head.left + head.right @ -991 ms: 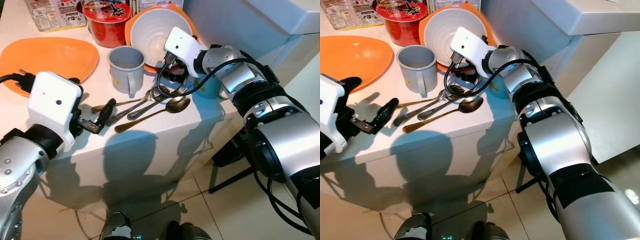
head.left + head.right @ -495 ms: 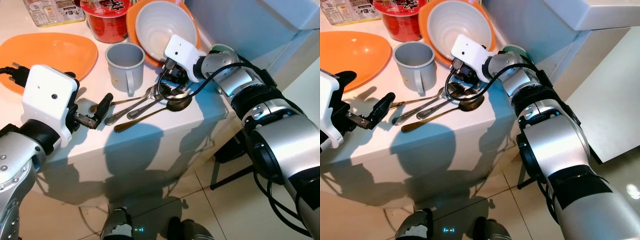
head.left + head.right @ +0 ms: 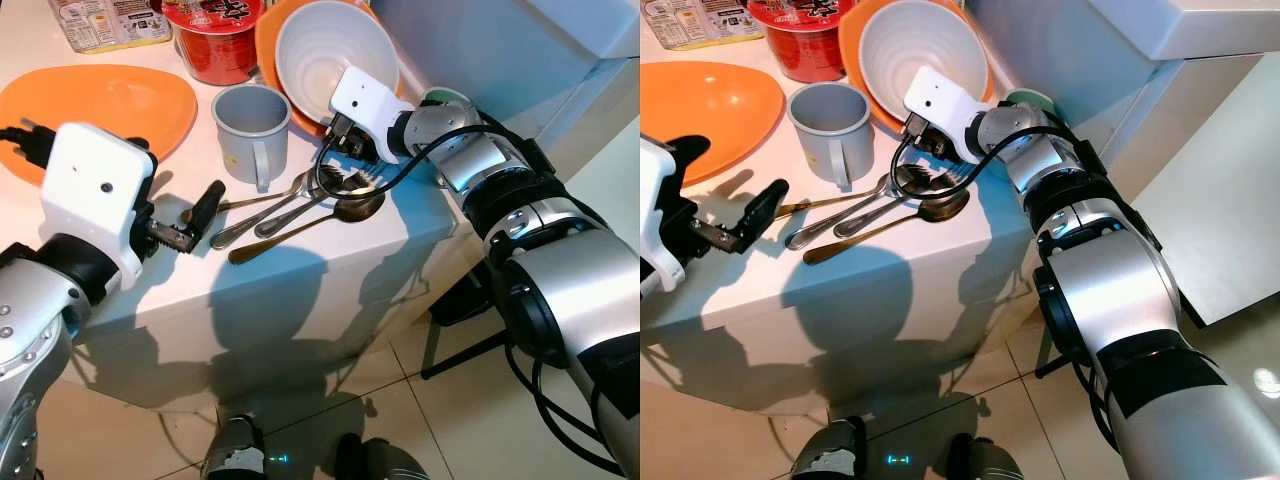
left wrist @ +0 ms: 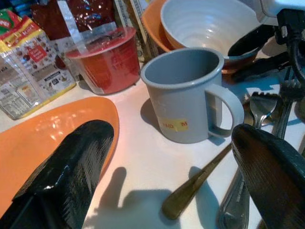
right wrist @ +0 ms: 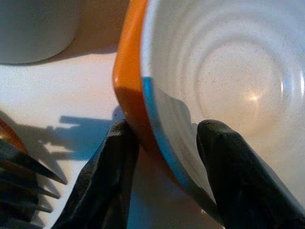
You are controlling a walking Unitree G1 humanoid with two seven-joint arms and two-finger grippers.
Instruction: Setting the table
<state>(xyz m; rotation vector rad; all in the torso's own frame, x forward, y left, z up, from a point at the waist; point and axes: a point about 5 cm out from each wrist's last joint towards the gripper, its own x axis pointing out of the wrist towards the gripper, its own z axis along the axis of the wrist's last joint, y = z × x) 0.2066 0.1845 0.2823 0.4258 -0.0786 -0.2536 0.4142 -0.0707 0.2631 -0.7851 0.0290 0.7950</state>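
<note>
Nearest you, your left gripper [image 3: 197,222] hovers spread wide and holding nothing, just at the handle ends of the cutlery [image 3: 300,200]. Those spoons and forks lie bunched beside the grey mug [image 3: 250,130], long axes slanting from handles by the left gripper to heads by the bowl [image 3: 330,50]. Beyond the mug, your right gripper [image 5: 164,164] straddles the bowl's rim, one finger inside, one outside, narrowly apart.

White counter [image 3: 940,245] | grey mug [image 3: 830,128] | cutlery cluster [image 3: 875,205] | orange plate [image 3: 700,105] | white bowl [image 3: 925,45] | right gripper [image 3: 925,150] at bowl rim
</note>
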